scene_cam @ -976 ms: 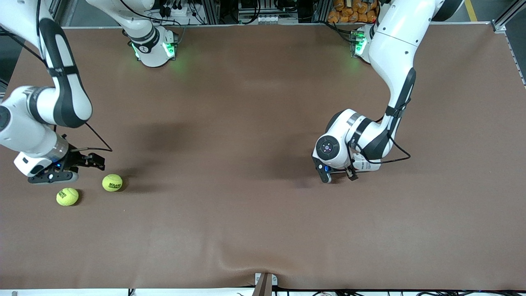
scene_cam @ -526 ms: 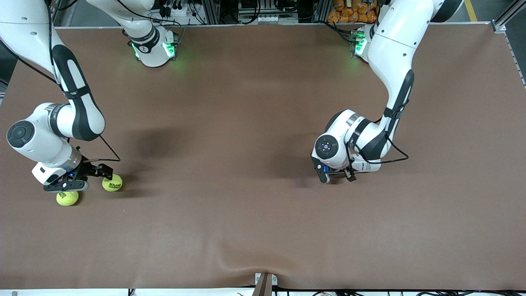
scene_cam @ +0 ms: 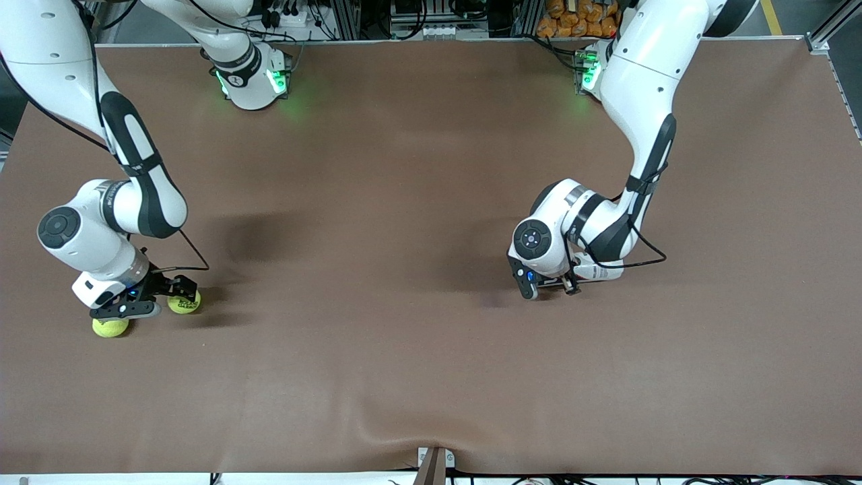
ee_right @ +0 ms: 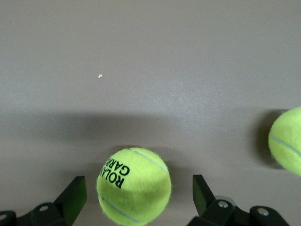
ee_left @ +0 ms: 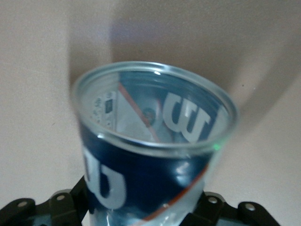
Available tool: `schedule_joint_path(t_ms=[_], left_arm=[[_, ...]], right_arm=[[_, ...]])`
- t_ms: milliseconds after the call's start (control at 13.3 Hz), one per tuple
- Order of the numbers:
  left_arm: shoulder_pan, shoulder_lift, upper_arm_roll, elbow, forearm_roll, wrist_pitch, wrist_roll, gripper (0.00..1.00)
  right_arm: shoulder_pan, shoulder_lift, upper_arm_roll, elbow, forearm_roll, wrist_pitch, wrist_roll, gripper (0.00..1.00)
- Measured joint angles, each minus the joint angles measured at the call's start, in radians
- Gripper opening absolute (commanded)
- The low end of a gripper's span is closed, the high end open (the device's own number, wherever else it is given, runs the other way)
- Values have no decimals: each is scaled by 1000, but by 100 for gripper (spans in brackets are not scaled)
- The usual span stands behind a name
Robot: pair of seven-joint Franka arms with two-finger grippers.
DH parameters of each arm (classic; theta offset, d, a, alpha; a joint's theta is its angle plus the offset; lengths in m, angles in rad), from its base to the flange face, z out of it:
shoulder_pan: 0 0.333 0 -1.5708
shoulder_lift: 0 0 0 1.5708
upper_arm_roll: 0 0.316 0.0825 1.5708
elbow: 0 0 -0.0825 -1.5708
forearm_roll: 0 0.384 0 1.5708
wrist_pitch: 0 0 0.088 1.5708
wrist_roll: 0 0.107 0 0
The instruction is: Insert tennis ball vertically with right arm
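Note:
A yellow-green tennis ball (scene_cam: 183,305) (ee_right: 134,186) lies on the brown table toward the right arm's end. My right gripper (scene_cam: 180,300) (ee_right: 138,193) is down at it, open, with one finger on each side of the ball and a gap on both sides. Beside it, nearer the front camera, lies a second tennis ball (scene_cam: 110,328) (ee_right: 287,141). My left gripper (scene_cam: 549,286) (ee_left: 141,207) is shut on a clear can (ee_left: 150,165) with a blue label, its open rim showing in the left wrist view. In the front view the left arm's wrist hides part of the can.
The brown mat (scene_cam: 377,350) has a raised wrinkle near the front edge at the middle. Both arm bases (scene_cam: 252,81) stand along the table edge farthest from the front camera, with green lights on.
The right arm has swung in over the balls and come down, so its open fingers now straddle the ball farther from the front camera. The left arm has shifted only slightly.

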Motion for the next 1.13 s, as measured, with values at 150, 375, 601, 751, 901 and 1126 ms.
schedule_joint_path(t_ms=[150,375,601,751,901,1126], left_arm=[[-1,0,-1,7,0,0,0,80],[-2,-3,-1,33,0,0,2,80],[-6,-36,-4,55,0,0,2,80],[-15,-67,-14,68,-7,-1,-6,80],[-22,-99,-18,78,-55,-1,-21,80],[-22,-133,-30,107,-185,0,-26,80]], right_arm=[[0,9,8,0,0,22,0,100],[0,44,10,-2,0,78,0,100],[0,62,10,-2,0,92,0,100],[0,62,10,-2,0,92,0,100],[0,62,10,-2,0,92,0,65],[0,65,10,-4,0,92,0,18]])
